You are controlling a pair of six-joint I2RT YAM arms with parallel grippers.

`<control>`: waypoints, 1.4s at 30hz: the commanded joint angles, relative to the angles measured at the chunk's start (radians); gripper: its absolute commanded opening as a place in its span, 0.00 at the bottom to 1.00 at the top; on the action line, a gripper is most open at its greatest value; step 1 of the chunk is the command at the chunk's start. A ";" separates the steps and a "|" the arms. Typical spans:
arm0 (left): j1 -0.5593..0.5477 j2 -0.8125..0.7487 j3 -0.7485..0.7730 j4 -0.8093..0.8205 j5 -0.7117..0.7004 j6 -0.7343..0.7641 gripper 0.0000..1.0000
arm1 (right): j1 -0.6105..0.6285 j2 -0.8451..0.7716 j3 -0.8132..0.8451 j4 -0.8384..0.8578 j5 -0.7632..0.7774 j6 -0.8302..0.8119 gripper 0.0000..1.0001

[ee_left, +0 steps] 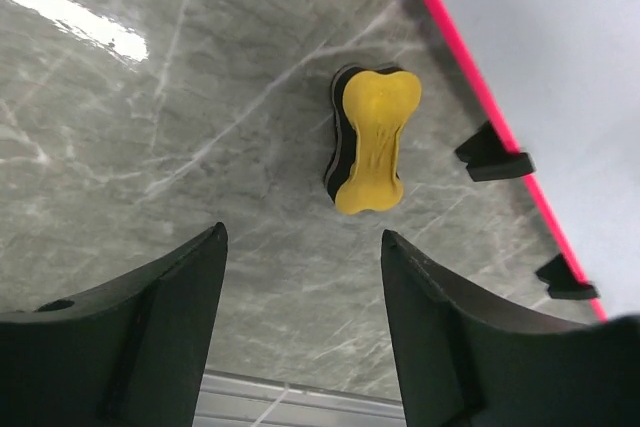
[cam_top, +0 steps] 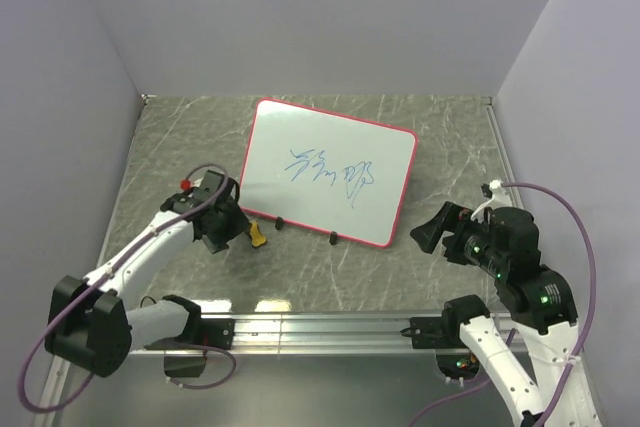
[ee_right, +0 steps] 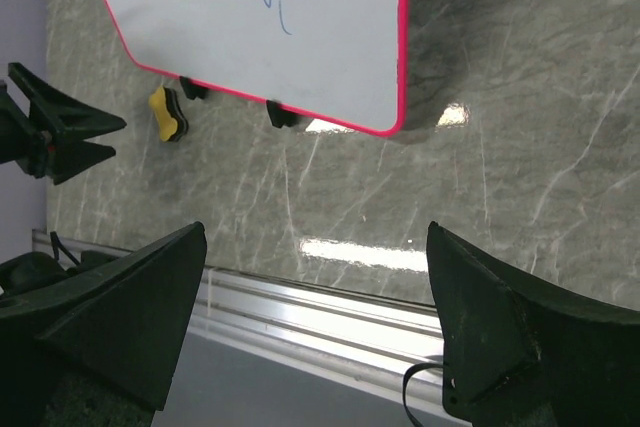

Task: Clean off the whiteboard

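The step in hand seems to be the taking of the eraser, because the blue scribbles (cam_top: pixel 330 175) are all on the whiteboard (cam_top: pixel 320 202) and nothing is wiped yet. The whiteboard lies in the middle of the table (cam_top: pixel 450 147), a little turned, with its black feet (cam_top: pixel 333 239) on the near edge. The small yellow eraser (ee_left: pixel 372 139) lies flat on the table just beside the near left corner of the board. The left gripper (ee_left: pixel 300 237) hangs above it with the pincer wide and nothing inside; the eraser is in front of the fingertips, not between them. I think the next move calls for going forward and down until the fingers stand on both long sides of the eraser, then closing. The left arm reaches from its base forward and inward, with the wrist bent down. The right gripper (cam_top: pixel 432 230) waits near the right side, also wide and holding nothing, pointed toward the board.
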 commanded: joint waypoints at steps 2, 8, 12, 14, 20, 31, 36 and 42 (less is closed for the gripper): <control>-0.062 0.092 0.034 0.050 -0.065 -0.091 0.67 | 0.007 0.018 0.039 -0.003 0.027 -0.022 0.97; -0.105 0.252 0.087 0.118 -0.059 -0.097 0.71 | 0.007 0.022 0.053 -0.020 0.050 -0.017 0.97; -0.125 0.326 0.136 0.133 -0.074 -0.080 0.72 | 0.007 0.025 0.069 -0.034 0.073 -0.014 0.97; -0.129 0.354 0.146 0.141 -0.079 -0.077 0.72 | 0.007 0.031 0.072 -0.035 0.081 -0.016 0.97; -0.129 0.401 0.160 0.090 -0.133 -0.075 0.68 | 0.007 0.054 0.066 -0.025 0.092 -0.008 0.97; -0.129 0.427 0.092 0.151 -0.108 -0.042 0.44 | 0.007 0.105 0.049 0.014 0.099 -0.002 0.97; -0.128 0.447 0.060 0.171 -0.094 -0.022 0.29 | 0.009 0.182 0.082 0.072 0.089 0.000 0.97; -0.128 0.377 0.096 0.092 -0.133 0.000 0.00 | 0.003 0.372 0.168 0.226 -0.022 -0.003 0.98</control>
